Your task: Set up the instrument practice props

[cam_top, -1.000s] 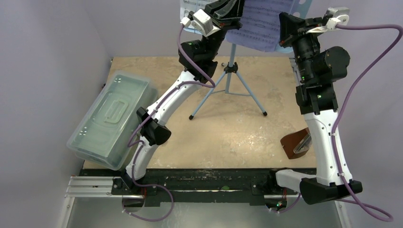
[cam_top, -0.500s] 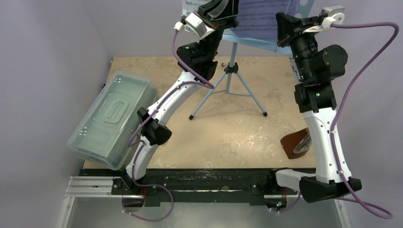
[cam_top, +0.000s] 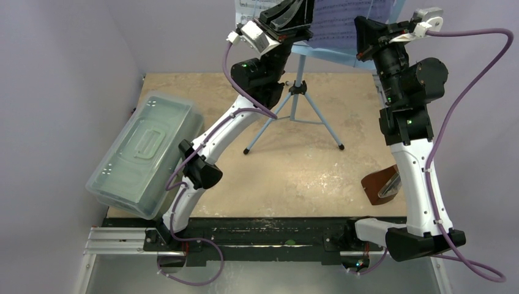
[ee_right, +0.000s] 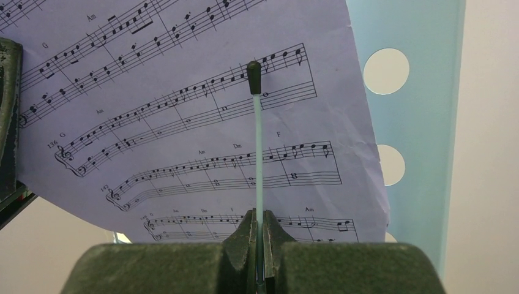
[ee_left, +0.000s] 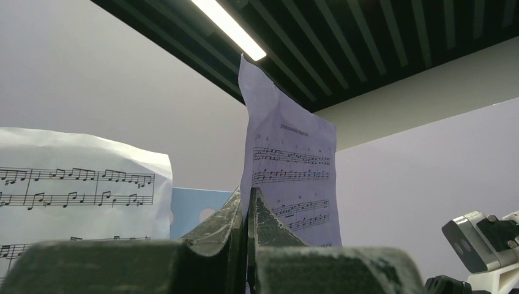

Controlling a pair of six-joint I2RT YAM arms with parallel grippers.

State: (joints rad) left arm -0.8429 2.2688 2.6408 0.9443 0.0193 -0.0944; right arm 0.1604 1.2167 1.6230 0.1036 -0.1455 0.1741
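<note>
The light-blue tripod music stand (cam_top: 298, 92) stands at the table's far middle, its perforated desk (ee_right: 422, 122) behind the pages. My left gripper (ee_left: 246, 195) is shut on the lower edge of a lilac sheet-music page (ee_left: 294, 165), held upright beside a white page (ee_left: 79, 184) on the desk. My right gripper (ee_right: 257, 214) is shut on the stand's thin light-blue page-retainer rod (ee_right: 257, 141) with a black tip, which lies across the lilac page (ee_right: 183, 122). In the top view both grippers, left (cam_top: 287, 15) and right (cam_top: 364, 37), are raised at the desk. The brown metronome (cam_top: 380, 184) lies at the right, partly hidden by the right arm.
A large clear lidded box (cam_top: 144, 153) sits tilted over the table's left edge next to the left arm. The stand's tripod legs (cam_top: 318, 125) spread across the far middle of the table. Walls close in on the left and back.
The lilac page has gone from hanging low and slanted in front of the stand to up against the desk. My left gripper rose slightly with it; the right gripper shifted a little.
</note>
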